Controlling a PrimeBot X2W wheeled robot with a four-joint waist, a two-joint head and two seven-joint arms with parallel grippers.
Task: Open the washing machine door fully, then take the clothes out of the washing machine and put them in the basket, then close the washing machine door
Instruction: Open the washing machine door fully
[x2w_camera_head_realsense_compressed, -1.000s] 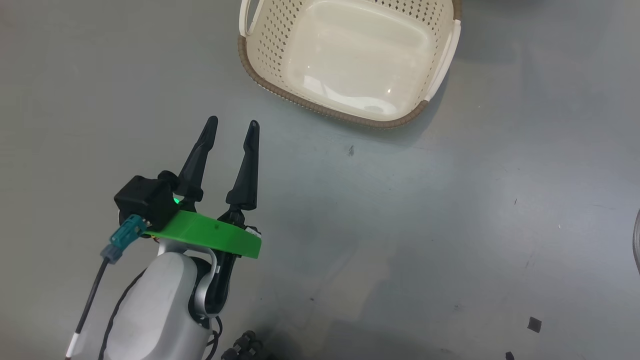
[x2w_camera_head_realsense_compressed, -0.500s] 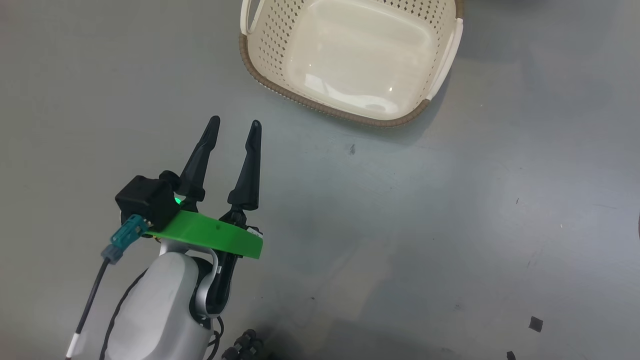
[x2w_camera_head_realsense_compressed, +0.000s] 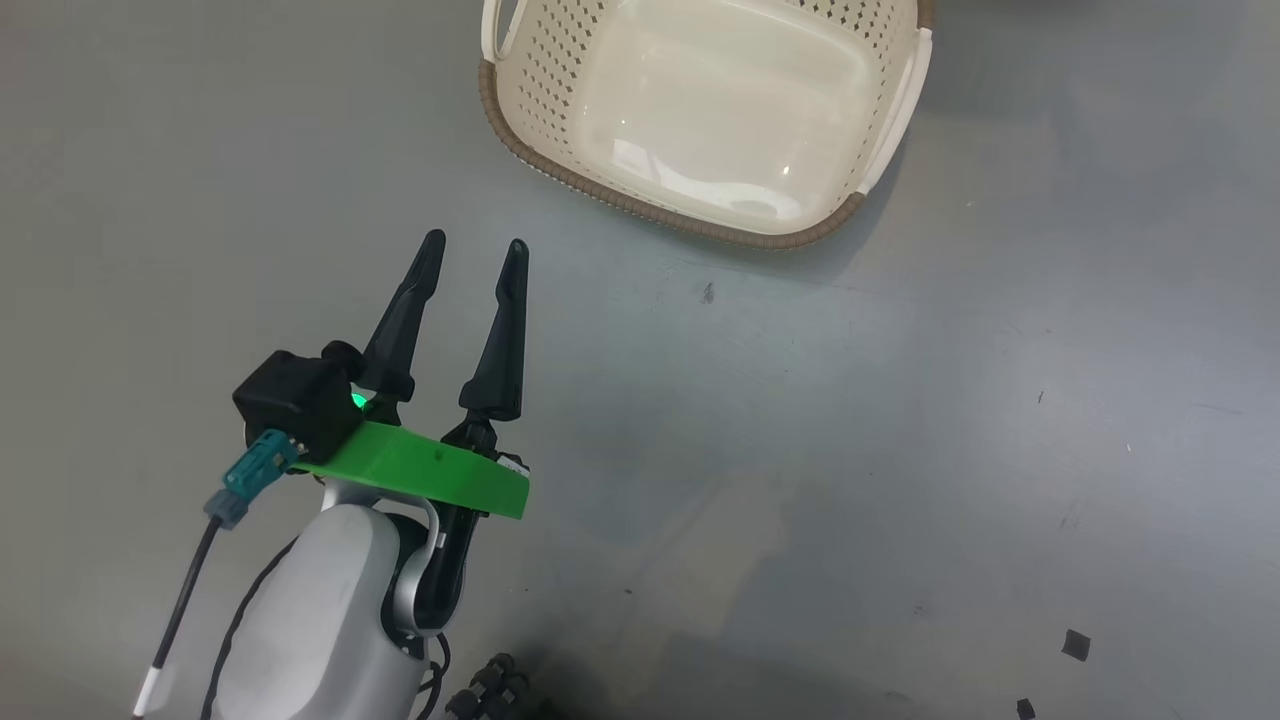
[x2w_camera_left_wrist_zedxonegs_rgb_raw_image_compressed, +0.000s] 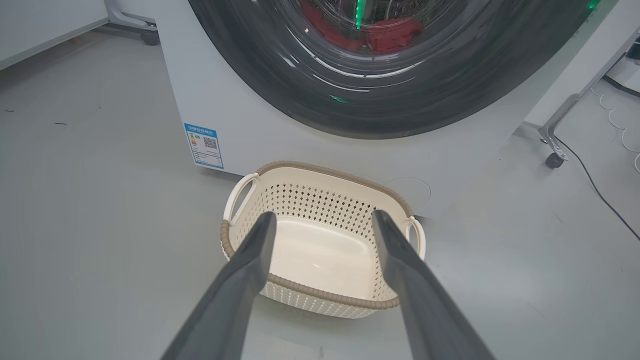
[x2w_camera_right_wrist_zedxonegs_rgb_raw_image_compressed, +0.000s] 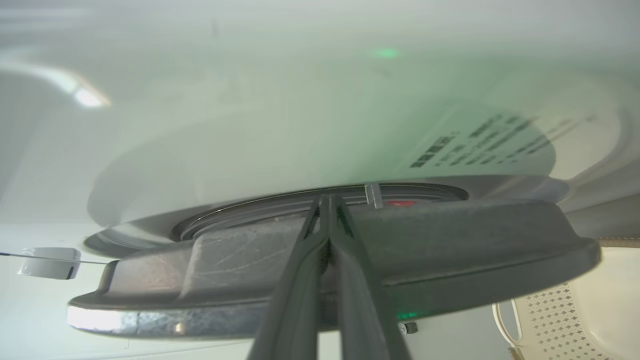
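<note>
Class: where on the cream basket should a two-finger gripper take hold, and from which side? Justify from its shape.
Likely a loop handle, from above. The basket stands upright on the floor, mouth up, and each handle bows out from an end wall, leaving a gap for one finger.

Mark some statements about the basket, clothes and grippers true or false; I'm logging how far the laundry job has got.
1. The basket is empty. True.
2. The left gripper is shut on a red garment. False: it is open and holds nothing, above the floor.
3. Red clothes show through the glass of the door. True.
4. The right gripper has its fingers spread wide. False: they are pressed together, at the door's dark rim.
</note>
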